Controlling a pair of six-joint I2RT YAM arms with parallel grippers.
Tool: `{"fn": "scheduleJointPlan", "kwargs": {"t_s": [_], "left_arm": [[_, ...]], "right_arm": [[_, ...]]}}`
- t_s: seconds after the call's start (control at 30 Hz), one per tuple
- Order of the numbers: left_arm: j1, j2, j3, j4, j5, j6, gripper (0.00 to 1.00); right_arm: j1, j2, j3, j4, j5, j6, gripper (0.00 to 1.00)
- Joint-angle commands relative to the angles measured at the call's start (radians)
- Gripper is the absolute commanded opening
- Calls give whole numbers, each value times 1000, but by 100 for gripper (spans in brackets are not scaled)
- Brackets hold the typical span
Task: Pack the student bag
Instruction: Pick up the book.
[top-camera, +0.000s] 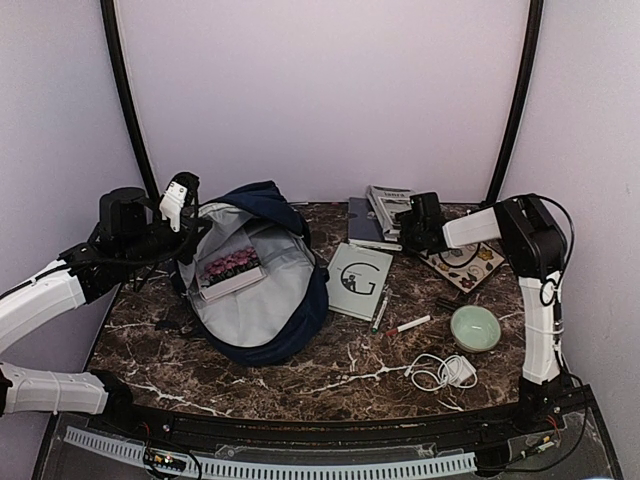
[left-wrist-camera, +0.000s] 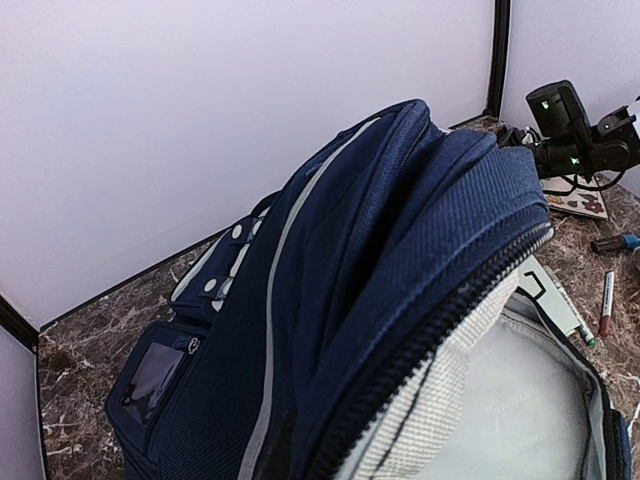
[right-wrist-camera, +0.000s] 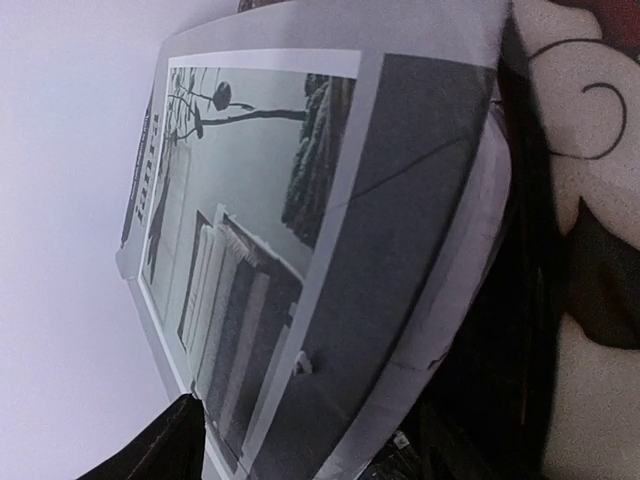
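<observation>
The student bag (top-camera: 262, 322) lies open on the left of the desk (top-camera: 330, 378), with our left hand (top-camera: 182, 195) at its upper rim. Our right hand (top-camera: 410, 228) meets the edge of a grey book (right-wrist-camera: 330, 250). We cannot tell whether either hand is pinching. A shallow hold could let the book pivot and drop, and a slipped rim could let the mouth sag shut.
</observation>
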Motion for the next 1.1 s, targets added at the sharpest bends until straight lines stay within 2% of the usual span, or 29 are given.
{"fn": "scheduleJointPlan", "kwargs": {"t_s": [0.0,0.17,0.3,0.57,0.73,1.07], "left_arm": [[8,-23,3,121,1,5,0],[7,-29,0,123,-2,8,0],[8,-28,-3,124,-1,11,0],[8,-28,-8,127,-1,18,0],[8,-26,-8,129,1,20,0],[8,-23,-11,132,-4,22,0]], "right_arm": [[-7,32,39,3,1,44,73],[-16,70,56,52,18,51,69],[-29,109,50,178,-13,52,67],[-39,141,49,402,-54,-28,46],[-40,90,5,515,-59,-98,29],[-38,-159,-198,526,-52,-242,26]]}}
